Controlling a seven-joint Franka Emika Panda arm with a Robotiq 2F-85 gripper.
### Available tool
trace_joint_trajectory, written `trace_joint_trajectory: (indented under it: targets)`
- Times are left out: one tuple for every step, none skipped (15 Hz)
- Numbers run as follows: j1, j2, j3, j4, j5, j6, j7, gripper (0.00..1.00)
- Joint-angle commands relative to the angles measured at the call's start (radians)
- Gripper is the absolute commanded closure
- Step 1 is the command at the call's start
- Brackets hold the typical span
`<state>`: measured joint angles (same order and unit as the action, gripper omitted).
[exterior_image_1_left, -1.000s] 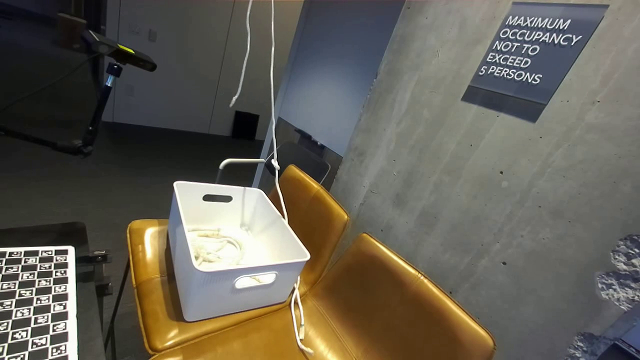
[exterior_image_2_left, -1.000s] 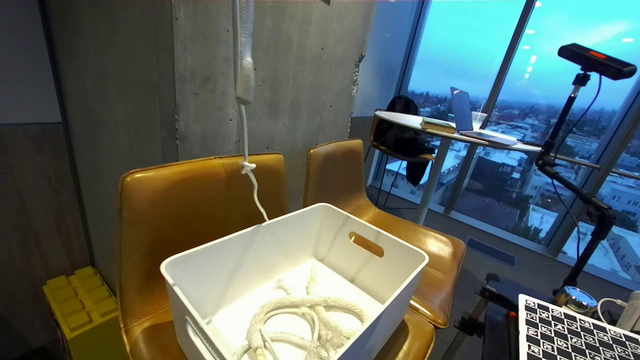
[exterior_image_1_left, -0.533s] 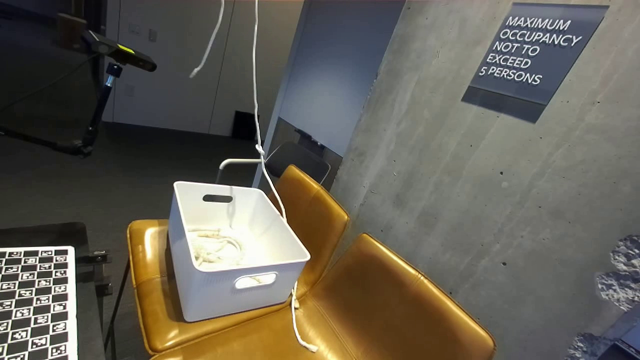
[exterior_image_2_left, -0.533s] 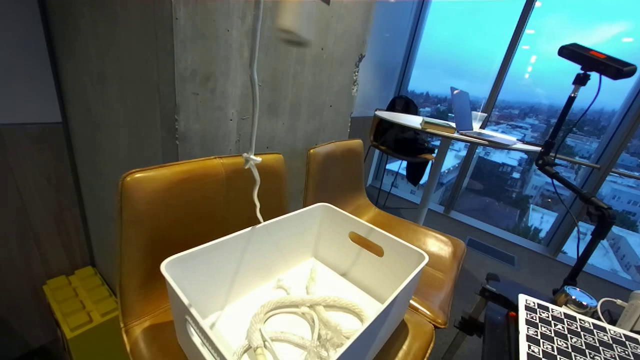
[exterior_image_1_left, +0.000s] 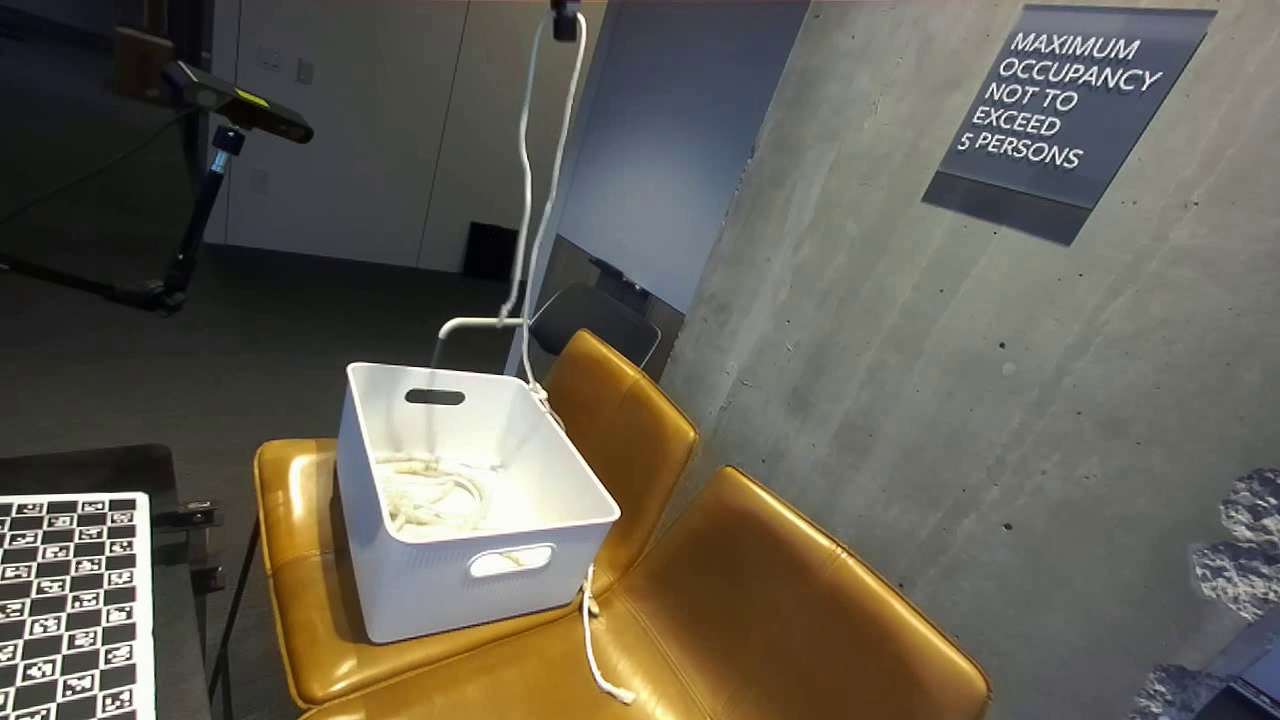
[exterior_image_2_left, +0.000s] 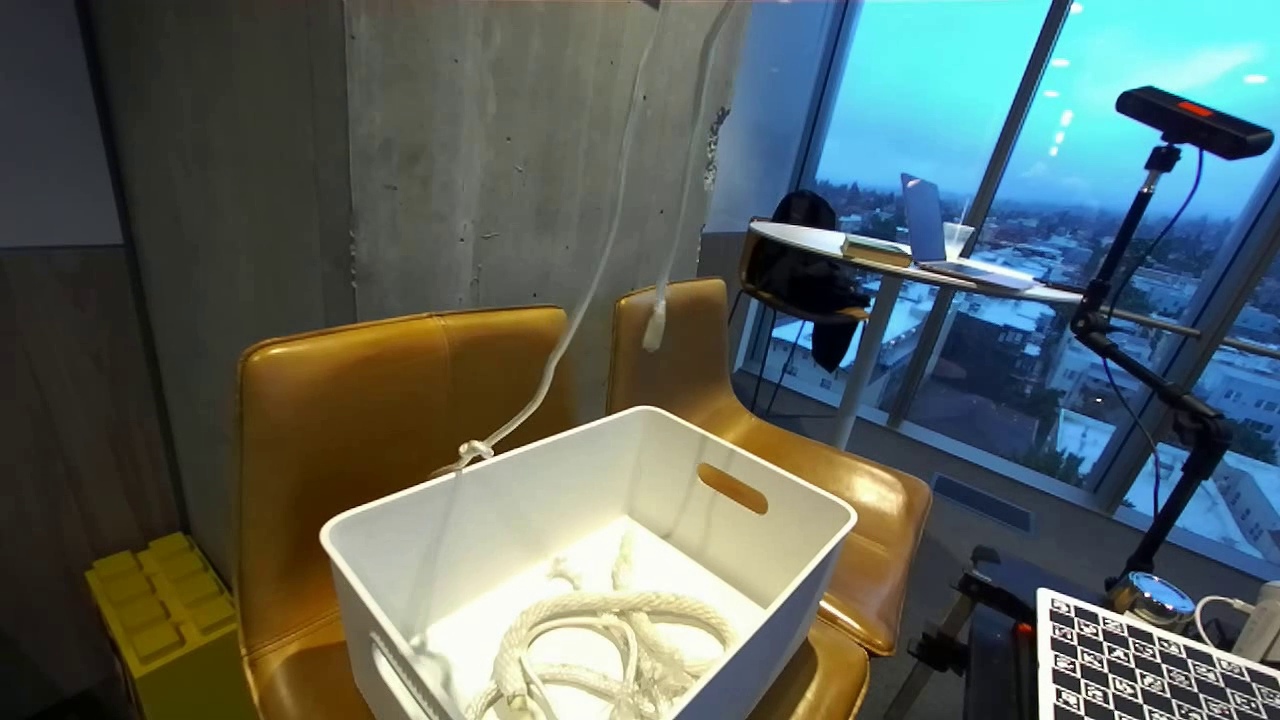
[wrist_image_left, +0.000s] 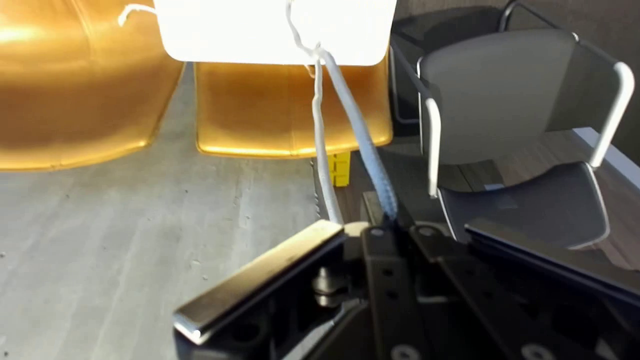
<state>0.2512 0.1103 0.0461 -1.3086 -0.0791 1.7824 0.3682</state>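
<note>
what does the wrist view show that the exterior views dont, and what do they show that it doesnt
Only the wrist view: the linkage bars of the gripper. Only the exterior views, between them: a rope coil in the white box, an occupancy sign and a laptop. Shared: that box, the white rope in the shut gripper, tan chairs, concrete wall.

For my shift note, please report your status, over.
Gripper shut on white rope. One end dangling. Possible snag: white bin beside knot.

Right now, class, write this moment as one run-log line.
pincer: shut on white rope | bin: on tan chair, rope coil inside | knot: near bin
</note>
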Motion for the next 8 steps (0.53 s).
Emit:
trace_joint_trajectory:
  targets:
    - [-0.056, -0.046, -0.035, -0.250, 0.063, 0.148, -0.050, 0.99]
    - [-0.066, -0.038, -0.040, -0.290, 0.070, 0.185, -0.059, 0.99]
    - [-0.077, -0.030, -0.045, -0.329, 0.077, 0.225, -0.071, 0.99]
    - [-0.109, -0.022, -0.020, -0.357, 0.077, 0.250, -0.079, 0.99]
    - [-0.116, -0.015, -0.019, -0.382, 0.078, 0.271, -0.083, 0.99]
    - [-0.123, -0.013, -0.017, -0.411, 0.082, 0.292, -0.088, 0.99]
    - [-0.126, -0.011, -0.015, -0.436, 0.084, 0.309, -0.091, 0.99]
    - [-0.127, -0.010, -0.012, -0.459, 0.085, 0.326, -0.095, 0.99]
